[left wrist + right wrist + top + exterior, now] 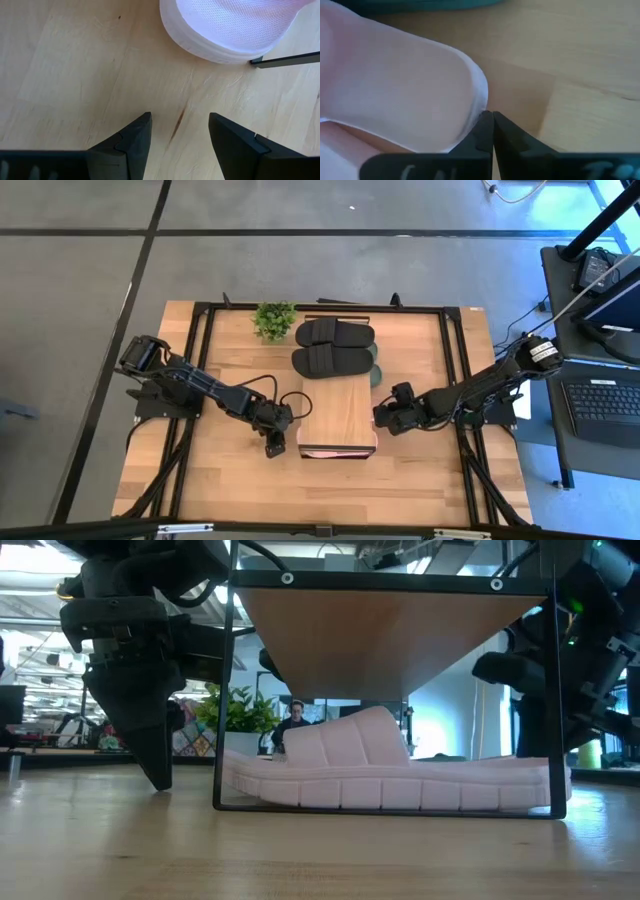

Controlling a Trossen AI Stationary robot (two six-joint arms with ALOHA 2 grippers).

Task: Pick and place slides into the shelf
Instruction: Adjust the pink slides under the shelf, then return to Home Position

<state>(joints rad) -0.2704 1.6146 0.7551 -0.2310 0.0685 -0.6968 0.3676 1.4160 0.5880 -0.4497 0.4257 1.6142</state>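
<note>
Pale pink slides (pixel 390 775) lie under the shelf (pixel 338 412). Black slides (pixel 334 346) rest on top of it. Left gripper (pixel 275 445) stands spread beside the shelf; right gripper (pixel 490 130), fingers pressed together, is at a pink slide's end.

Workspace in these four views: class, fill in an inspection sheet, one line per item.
Surface: light wooden tabletop, bare at the front.
Job's things: pale pink foam slide under the low plank-topped shelf; black slide pair on top of it, dark green slide peeking out beside.
Clutter: small green plant.
Grippers: left gripper jaws open, empty, beside shelf; right gripper jaws shut, at the pink slide.
Cables: on both arms.
Surroundings: laptop, seated person.
</note>
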